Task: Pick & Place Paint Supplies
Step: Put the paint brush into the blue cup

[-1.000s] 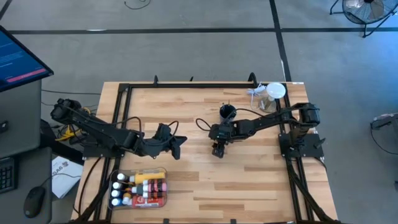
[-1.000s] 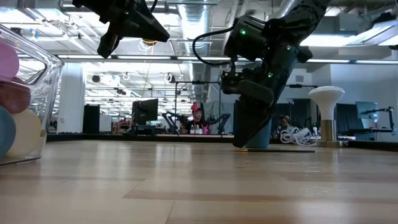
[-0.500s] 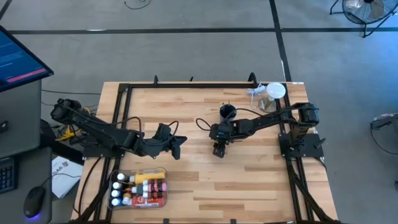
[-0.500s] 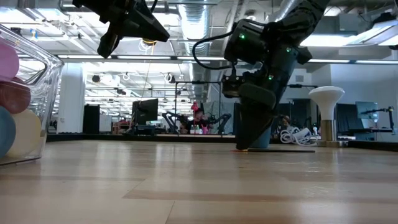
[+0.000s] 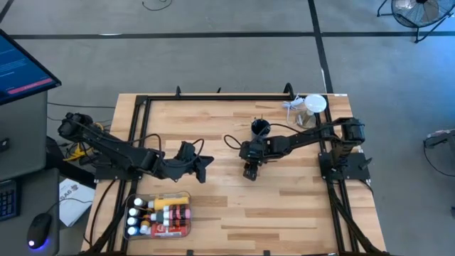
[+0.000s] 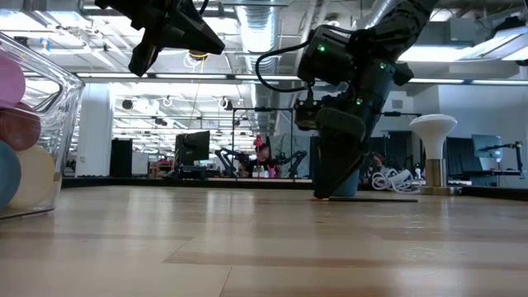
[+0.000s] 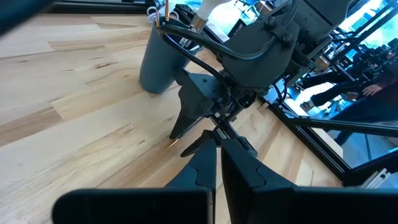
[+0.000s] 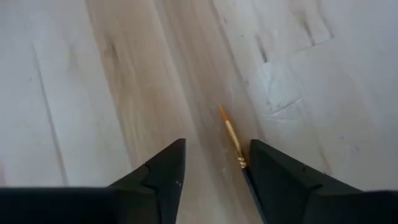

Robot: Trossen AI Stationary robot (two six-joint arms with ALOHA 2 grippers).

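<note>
Right gripper [image 5: 249, 173] down at the table [image 5: 284, 213] near its centre, 2 fingers apart at a moderate gap, nothing held. Brush [image 8: 232, 142] lies flat on the wood between them, hard against 1 finger rather than centred; its long axis runs roughly along the fingers, bristle tip pointing away from the wrist. Judgement: closing may nudge it sideways before it seats. Left gripper [image 5: 206, 165] hangs just beside, fingers pressed together, empty; right arm is nearer.
</note>
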